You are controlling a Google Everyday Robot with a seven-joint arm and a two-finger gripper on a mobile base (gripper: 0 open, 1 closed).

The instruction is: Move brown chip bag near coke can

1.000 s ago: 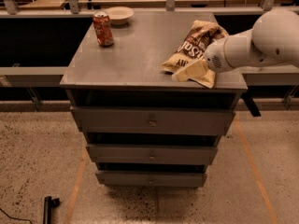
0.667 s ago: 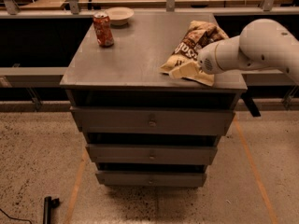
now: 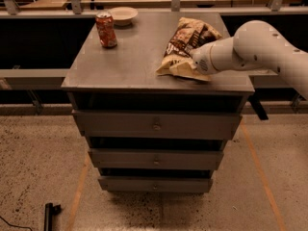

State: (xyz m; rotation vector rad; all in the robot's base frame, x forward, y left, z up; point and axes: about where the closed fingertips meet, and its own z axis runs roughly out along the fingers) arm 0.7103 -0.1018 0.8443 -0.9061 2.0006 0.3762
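The brown chip bag (image 3: pixel 185 42) lies on the right half of the grey cabinet top (image 3: pixel 130 66). Its dark brown end points toward the back and its tan-yellow band lies near the front edge. The gripper (image 3: pixel 195 64) is at the bag's near right corner, pressed against the tan band, with the white arm (image 3: pixel 260 44) reaching in from the right. The wrist housing covers the tool's working end, so it cannot be told whether the gripper is clamped on the bag or only resting against it.

Compared with a second ago, the bag has slid a little to the left (its tan tip now sits nearer the middle of the top). The gripper has gone with it, keeping the same place at the bag's corner. The arm's rounded elbow has also come further in over the cabinet's right edge.

The coke can (image 3: pixel 106 30) stands upright at the far left corner of the top, where it stood before, and it is still well apart from the bag. The pale bowl (image 3: pixel 122 15) sits just behind the can and to its right, also unmoved. Below the top, the drawers (image 3: pixel 156 125) are shut. A small black object (image 3: pixel 49 213) lies on the speckled floor at lower left.
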